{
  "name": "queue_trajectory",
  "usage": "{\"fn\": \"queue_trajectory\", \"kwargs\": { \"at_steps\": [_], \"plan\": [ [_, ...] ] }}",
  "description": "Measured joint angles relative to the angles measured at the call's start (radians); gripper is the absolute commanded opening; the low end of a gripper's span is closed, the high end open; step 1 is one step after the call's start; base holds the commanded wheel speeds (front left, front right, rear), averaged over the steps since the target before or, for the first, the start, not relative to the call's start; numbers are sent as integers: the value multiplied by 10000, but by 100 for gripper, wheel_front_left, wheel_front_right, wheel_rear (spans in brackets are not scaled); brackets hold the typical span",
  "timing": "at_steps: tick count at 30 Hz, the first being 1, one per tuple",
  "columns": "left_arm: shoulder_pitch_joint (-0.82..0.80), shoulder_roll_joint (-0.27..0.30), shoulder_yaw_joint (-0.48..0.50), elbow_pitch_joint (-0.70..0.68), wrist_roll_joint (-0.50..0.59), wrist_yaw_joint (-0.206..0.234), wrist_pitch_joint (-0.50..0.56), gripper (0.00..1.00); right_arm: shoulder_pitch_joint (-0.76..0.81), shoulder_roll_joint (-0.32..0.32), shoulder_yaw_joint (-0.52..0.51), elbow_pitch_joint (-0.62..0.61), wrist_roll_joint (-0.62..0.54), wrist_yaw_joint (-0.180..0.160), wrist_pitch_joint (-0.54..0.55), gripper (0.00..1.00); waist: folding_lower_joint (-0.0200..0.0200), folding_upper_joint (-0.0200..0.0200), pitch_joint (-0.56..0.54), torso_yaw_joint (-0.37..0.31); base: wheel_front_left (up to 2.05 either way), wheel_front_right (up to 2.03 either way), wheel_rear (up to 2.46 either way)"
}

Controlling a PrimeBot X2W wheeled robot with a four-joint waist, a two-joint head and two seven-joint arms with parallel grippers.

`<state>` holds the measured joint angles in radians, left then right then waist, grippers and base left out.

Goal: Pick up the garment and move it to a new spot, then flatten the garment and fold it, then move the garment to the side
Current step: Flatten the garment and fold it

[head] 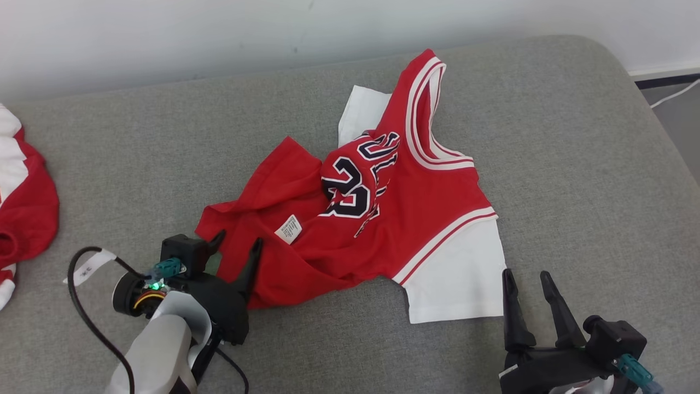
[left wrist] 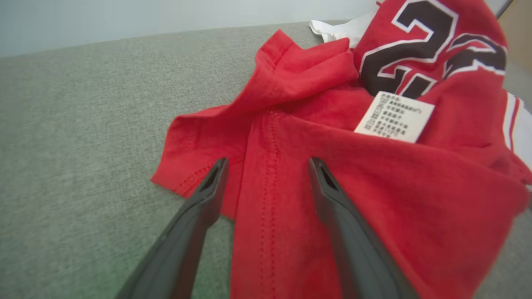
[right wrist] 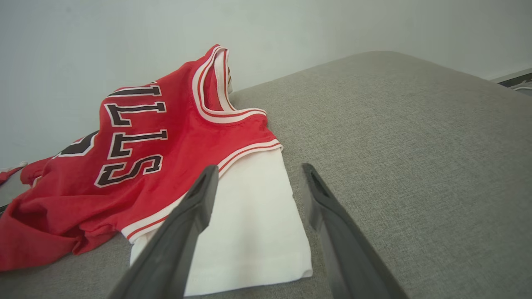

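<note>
Right, near side first. Both arms sit low at the garment's (head: 404, 202) near edge.

Left pincer (head: 239, 238): jaws spread wide, nothing clamped. Its tips are at the garment's near-left hem corner, both fingers over red cloth. In the left wrist view the fingers straddle a stitched seam. Can't confirm actual contact.

Right pincer (head: 526, 273): also wide apart and empty. It is just short of the garment's near-right white sleeve (head: 459, 273), with its left fingertip right at the sleeve edge.

The garment lies crumpled mid-surface, partly inside out, with its care label (head: 288, 228) showing just beyond the left pincer. The long axis runs diagonally, hem at near-left and collar at the far end, slightly raised. A second white sleeve pokes out on the garment's far side. Another red-and-white piece (head: 22, 202) lies well off to the garment's left, not touching it.

My read: pick-up not begun. The left arm is nearer, with cloth between its fingers' line, so closing there looks like the first move. The right needs a short reach forward onto the sleeve.
</note>
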<state>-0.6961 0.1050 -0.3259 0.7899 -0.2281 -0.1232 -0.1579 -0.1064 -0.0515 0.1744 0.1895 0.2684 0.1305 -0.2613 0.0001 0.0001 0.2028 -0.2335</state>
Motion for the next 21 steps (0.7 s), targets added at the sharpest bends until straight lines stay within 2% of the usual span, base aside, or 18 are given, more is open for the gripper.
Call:
{"fn": "queue_trajectory", "kwargs": {
  "at_steps": [1, 2, 3, 5, 16, 21],
  "plan": [
    [-64, -6, -31, 153, -29, -6, 0, 93, -39, 0, -4, -2, 4, 0, 0, 100, 0, 0, 14, -13, 0, 0, 0],
    [-102, -8, -48, 307, -94, -33, -2, 64, -58, 0, -4, -8, 10, 0, -2, 100, -1, 0, 26, -19, 0, 0, 0],
    [-144, -12, -77, 460, -119, -33, -13, 49, -58, 0, 2, -19, 12, 0, -2, 100, 0, 0, 32, -19, 0, 0, 0],
    [-260, -27, -127, 686, -171, -44, -109, 0, -58, 0, -8, -50, 19, 0, -2, 100, 0, 0, 39, -11, 0, 0, 0],
    [-480, -205, -491, 1248, -405, -59, -642, 0, 3, 2, 4, -33, -2, 0, -2, 100, -1, 0, -155, 252, 0, 0, 0],
    [-385, -272, -562, 976, -477, -54, -899, 0, 187, 4, -73, -19, -33, 0, -2, 100, -1, 0, -404, 410, 0, 0, 0]
  ]
}}
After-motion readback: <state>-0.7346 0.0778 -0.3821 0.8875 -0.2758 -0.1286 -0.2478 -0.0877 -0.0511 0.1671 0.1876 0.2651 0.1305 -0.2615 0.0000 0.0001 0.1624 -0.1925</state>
